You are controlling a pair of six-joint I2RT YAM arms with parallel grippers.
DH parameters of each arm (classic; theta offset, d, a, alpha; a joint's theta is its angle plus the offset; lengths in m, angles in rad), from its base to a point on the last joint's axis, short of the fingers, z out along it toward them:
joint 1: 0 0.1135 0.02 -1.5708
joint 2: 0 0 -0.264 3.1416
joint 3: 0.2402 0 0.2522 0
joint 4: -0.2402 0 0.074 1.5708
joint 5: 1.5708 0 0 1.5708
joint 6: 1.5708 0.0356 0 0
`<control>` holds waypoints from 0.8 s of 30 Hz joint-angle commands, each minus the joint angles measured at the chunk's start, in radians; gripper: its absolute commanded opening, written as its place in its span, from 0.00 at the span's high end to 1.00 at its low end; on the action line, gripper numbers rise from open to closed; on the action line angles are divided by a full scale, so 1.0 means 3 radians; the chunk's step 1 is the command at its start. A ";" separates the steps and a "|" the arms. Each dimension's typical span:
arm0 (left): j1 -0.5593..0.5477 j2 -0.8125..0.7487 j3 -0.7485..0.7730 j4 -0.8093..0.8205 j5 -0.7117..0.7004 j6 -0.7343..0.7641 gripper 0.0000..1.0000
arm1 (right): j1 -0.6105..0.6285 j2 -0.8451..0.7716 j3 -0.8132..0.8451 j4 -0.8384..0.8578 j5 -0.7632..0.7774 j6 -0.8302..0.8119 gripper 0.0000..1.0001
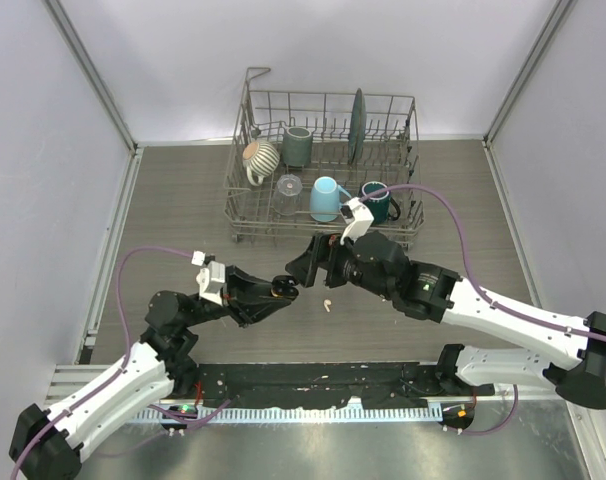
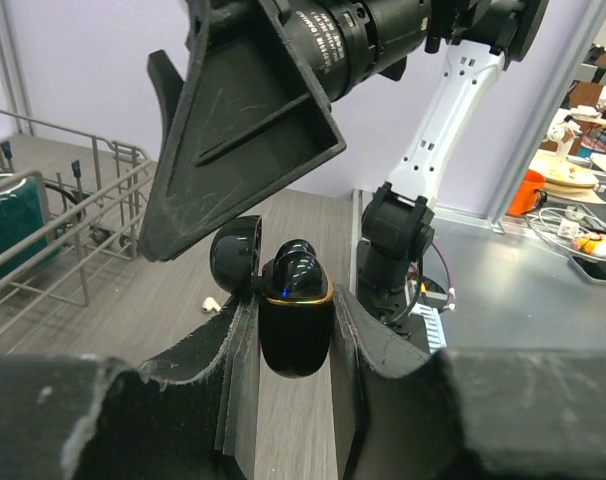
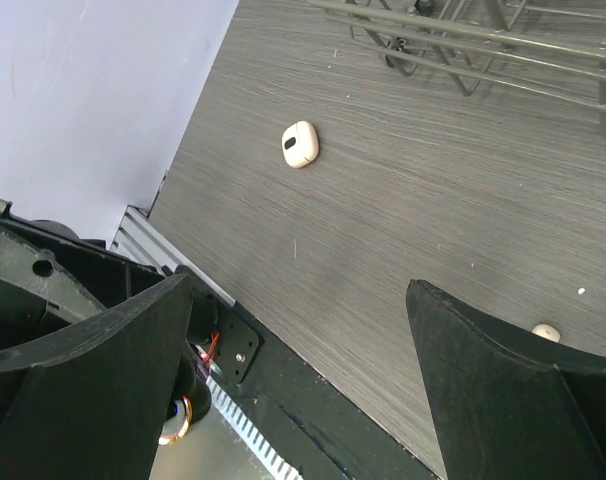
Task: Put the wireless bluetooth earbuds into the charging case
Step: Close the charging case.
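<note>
My left gripper (image 2: 294, 312) is shut on a glossy black charging case (image 2: 295, 335) with a gold rim, held above the table. Its lid (image 2: 235, 256) is flipped open to the left, and a black earbud (image 2: 298, 264) sits in the top. In the top view the case (image 1: 282, 287) is at mid-table, and my right gripper (image 1: 306, 268) hangs open just beyond it. One right finger (image 2: 245, 130) looms over the case. A pale earbud (image 1: 327, 304) lies on the table close by; the left wrist view also shows the pale earbud (image 2: 210, 305).
A wire dish rack (image 1: 245, 215) with mugs, a glass and a plate stands at the back. In the right wrist view a pale oval pod (image 3: 300, 144) with a dark spot lies on the wood near the left wall. The metal rail (image 1: 313, 410) runs along the near edge.
</note>
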 commanded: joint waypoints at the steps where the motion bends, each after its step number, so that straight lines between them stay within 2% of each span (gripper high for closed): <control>1: -0.0028 0.0037 0.0151 0.0052 0.0051 -0.0019 1.00 | -0.0006 0.0087 -0.0027 0.0202 -0.0283 0.0038 0.07; 9: -0.0038 0.0093 0.0126 0.0052 -0.0021 0.0002 1.00 | -0.0006 0.0062 -0.0175 0.0299 -0.0498 0.0007 0.07; 15: -0.0038 0.0104 0.0075 0.0047 -0.0302 0.0012 1.00 | -0.0001 -0.0117 -0.0314 0.0218 -0.0698 -0.0131 0.07; 17: -0.0038 0.0144 0.0080 -0.0035 -0.0414 -0.0029 1.00 | -0.0006 -0.0254 -0.0370 0.0126 -0.0382 -0.0019 0.07; 21: -0.0038 0.0287 0.0202 -0.0494 -0.0660 -0.0258 1.00 | -0.0006 -0.0612 -0.0579 -0.0185 0.0823 0.0399 0.07; 24: -0.0038 0.0487 0.0264 -0.0868 -0.0833 -0.0585 1.00 | -0.0026 -0.0858 -0.0697 -0.0329 0.1142 0.0594 0.07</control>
